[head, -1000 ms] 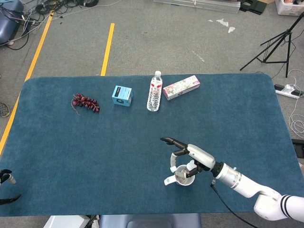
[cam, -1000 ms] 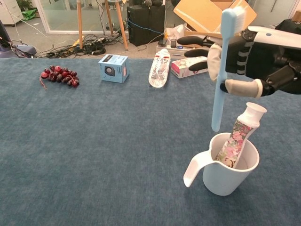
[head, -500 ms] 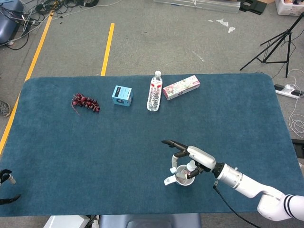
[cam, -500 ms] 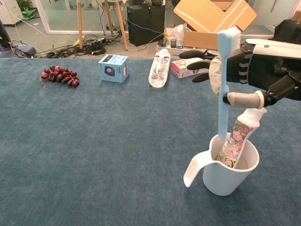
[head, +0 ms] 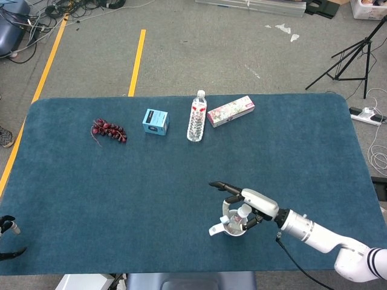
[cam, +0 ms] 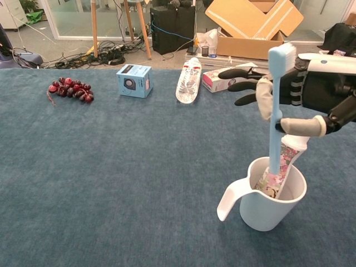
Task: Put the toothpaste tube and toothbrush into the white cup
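Note:
The white cup (cam: 267, 207) (head: 233, 228) stands near the table's front edge, handle to the left. A floral toothpaste tube (cam: 281, 164) leans inside it, white cap up. My right hand (cam: 300, 92) (head: 254, 204) hovers just above the cup and pinches a light blue toothbrush (cam: 275, 117) upright, bristles at the top. The brush's lower end dips inside the cup's rim beside the tube. Other fingers of that hand point out to the left. My left hand (head: 7, 226) shows only as a sliver at the head view's lower left edge.
At the back of the blue table (cam: 111, 167) lie a bunch of red grapes (cam: 69, 89), a small blue box (cam: 133, 80), a clear water bottle (cam: 189, 79) on its side and a floral carton (cam: 222, 79). A cardboard box (cam: 250, 22) sits beyond the table.
My right hand has moved down and slightly right with the toothbrush. The brush's lower end went from beside the cup's rim, above it, to inside the cup.

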You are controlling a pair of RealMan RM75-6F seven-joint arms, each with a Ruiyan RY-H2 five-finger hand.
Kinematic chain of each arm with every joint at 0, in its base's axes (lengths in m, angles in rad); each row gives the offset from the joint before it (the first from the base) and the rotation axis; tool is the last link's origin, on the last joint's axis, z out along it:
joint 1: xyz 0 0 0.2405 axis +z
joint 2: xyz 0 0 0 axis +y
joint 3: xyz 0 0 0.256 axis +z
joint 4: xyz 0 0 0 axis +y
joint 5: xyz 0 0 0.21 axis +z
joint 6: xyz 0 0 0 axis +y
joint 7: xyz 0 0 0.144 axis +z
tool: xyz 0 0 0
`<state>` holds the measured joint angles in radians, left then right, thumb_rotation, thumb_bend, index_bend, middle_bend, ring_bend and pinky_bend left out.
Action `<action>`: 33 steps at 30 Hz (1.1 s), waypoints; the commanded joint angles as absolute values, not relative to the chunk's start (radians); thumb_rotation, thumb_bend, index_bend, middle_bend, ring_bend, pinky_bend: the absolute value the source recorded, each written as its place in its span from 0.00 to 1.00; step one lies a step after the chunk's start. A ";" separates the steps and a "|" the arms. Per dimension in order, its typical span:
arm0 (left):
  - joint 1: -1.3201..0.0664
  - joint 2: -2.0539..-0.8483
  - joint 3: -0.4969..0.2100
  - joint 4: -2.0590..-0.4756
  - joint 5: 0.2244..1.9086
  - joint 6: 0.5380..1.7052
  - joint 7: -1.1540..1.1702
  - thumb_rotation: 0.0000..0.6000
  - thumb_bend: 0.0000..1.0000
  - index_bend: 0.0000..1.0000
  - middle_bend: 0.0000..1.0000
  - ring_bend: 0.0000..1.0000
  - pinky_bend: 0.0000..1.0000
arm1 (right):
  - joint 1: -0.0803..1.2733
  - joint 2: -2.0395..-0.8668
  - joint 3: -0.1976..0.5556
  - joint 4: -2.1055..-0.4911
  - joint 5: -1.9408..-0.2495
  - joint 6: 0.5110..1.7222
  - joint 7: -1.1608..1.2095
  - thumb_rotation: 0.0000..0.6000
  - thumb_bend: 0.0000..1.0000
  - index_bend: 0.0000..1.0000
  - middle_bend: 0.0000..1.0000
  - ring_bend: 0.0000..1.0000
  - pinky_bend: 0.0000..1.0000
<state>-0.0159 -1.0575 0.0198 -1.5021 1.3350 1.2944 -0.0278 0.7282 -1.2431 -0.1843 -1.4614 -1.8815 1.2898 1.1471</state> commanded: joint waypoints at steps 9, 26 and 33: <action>-0.016 -1.058 0.019 -1.502 1.334 1.294 -0.028 1.00 0.00 0.49 0.27 0.21 0.29 | 0.736 -1.246 -0.198 -1.444 -1.890 1.286 1.156 1.00 0.25 0.61 0.03 0.00 0.09; -0.016 -1.057 0.019 -1.503 1.333 1.294 -0.027 1.00 0.00 0.49 0.27 0.21 0.29 | 0.742 -1.250 -0.211 -1.430 -1.890 1.283 1.164 1.00 0.20 0.58 0.01 0.00 0.09; -0.016 -1.056 0.020 -1.503 1.334 1.294 -0.028 1.00 0.00 0.49 0.27 0.21 0.29 | 0.745 -1.250 -0.214 -1.429 -1.889 1.284 1.163 1.00 0.20 0.57 0.01 0.00 0.09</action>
